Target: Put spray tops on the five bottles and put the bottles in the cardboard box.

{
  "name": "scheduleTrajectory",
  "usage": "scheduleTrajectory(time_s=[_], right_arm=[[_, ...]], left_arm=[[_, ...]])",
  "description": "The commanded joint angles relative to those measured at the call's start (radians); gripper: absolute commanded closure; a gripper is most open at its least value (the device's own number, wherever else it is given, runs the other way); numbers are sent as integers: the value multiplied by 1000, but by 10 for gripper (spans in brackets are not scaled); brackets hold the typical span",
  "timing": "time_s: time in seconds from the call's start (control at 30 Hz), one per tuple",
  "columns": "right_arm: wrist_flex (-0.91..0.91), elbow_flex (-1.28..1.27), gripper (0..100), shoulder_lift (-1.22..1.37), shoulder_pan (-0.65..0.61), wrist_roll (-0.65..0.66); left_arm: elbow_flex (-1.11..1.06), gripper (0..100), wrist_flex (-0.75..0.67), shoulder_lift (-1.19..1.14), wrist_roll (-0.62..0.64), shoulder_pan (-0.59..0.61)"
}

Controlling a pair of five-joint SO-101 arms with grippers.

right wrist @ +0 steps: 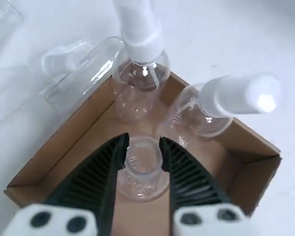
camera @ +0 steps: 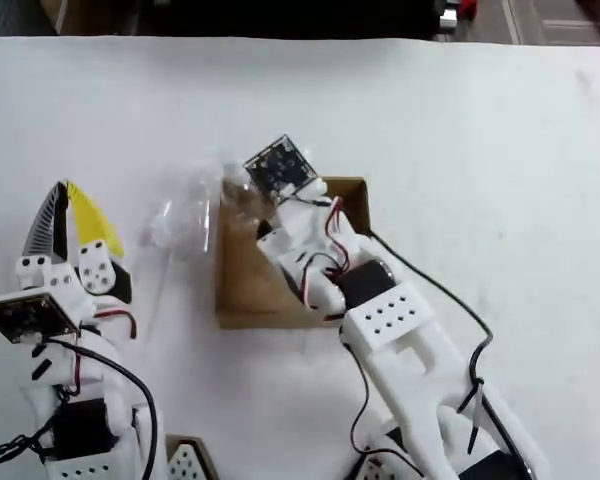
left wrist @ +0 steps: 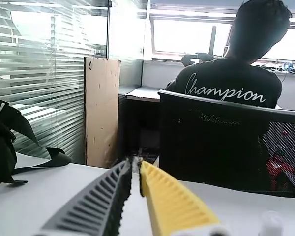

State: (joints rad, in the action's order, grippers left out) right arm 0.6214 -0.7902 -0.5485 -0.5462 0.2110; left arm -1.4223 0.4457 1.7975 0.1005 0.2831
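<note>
Right wrist view looks straight down on the right pincer (right wrist: pixel 142 142), its two black fingers closed on the neck of a clear open bottle (right wrist: pixel 143 181) that has no spray top. This bottle stands upright inside the cardboard box (right wrist: pixel 86 143), its mouth directly between the fingertips. It looks like thin, empty plastic — light, smooth and easily squeezed — so I judge the stiff neck ring to be the safest place to hold it, as the rounded body would probably slip or dent under the fingers.

Two capped bottles (right wrist: pixel 137 78) with white spray tops lean in the far part of the box, just beyond the fingertips; the nearer one is just beside the held bottle. A loose bottle (right wrist: pixel 76 69) lies on its side on the table (right wrist: pixel 236 39) just outside the box wall.

Well apart from the box, the left pincer (camera: pixel 67 190) hangs over the table with its grey and yellow fingers together — holding nothing.
</note>
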Motion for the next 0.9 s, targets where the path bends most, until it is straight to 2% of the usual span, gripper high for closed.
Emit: scheduleTrajectory(time_s=[0.0, 0.2, 0.57, 0.87], right_arm=[[-10, 43, 982, -38, 93, -2], [-16, 43, 982, -73, 200, 2], [-140, 43, 982, -64, 236, 2], [-142, 43, 982, -64, 263, 2]], left_arm=[[9, 963, -31, 10, 5, -13], [9, 963, -31, 10, 5, -13], [8, 963, -31, 10, 5, -13], [8, 963, -31, 10, 5, -13]])
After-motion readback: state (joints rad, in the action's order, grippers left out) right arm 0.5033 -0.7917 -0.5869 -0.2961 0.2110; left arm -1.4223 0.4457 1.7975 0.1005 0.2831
